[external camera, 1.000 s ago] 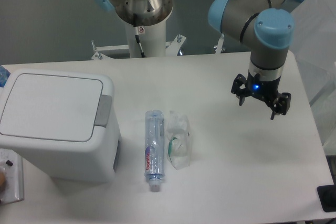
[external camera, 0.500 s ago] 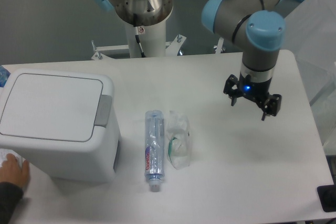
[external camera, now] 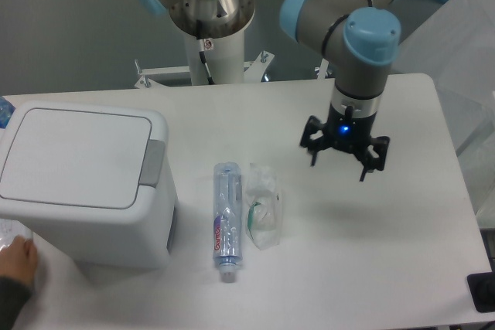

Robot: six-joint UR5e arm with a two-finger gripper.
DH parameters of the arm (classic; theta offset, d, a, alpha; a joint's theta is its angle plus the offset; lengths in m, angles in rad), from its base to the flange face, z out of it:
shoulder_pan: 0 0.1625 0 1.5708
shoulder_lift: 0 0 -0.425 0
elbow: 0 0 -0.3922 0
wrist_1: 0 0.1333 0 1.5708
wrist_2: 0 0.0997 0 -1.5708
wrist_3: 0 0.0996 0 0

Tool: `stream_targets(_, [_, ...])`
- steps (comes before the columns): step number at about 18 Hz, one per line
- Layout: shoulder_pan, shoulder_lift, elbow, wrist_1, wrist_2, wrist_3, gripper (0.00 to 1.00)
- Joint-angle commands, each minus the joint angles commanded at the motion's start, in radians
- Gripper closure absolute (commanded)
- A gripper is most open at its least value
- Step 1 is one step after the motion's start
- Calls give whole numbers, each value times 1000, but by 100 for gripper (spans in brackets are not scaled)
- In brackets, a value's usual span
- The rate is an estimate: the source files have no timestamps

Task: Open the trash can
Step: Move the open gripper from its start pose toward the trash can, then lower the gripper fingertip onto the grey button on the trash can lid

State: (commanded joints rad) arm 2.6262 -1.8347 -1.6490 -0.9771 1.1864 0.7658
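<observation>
**Hidden and cut-off items**

The trash can (external camera: 81, 179) runs past the left edge; its left wall is not visible. A hand (external camera: 15, 264) at the near-left corner is cropped at the wrist. A blue item (external camera: 4, 110) far left shows only a sliver. The gripper (external camera: 337, 162) finger spacing appears wide, but is unclear.

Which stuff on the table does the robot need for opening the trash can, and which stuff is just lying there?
Needed for the job:
- trash can, lid shut
- its grey push-button tab
- gripper, open, off to the right above the table

Just lying about:
- clear plastic bottle, on its side
- crumpled clear wrapper, beside the bottle
- a person's hand, at the bottom left corner
</observation>
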Motion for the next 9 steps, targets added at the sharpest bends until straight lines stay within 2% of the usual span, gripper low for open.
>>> stream_targets(3, [3,2,0,2,-251,-45,0])
stream_targets(4, [0,6,0,2,-302,-60,0])
stream_targets(9, [-14,80,-14,3,-372,-230,0])
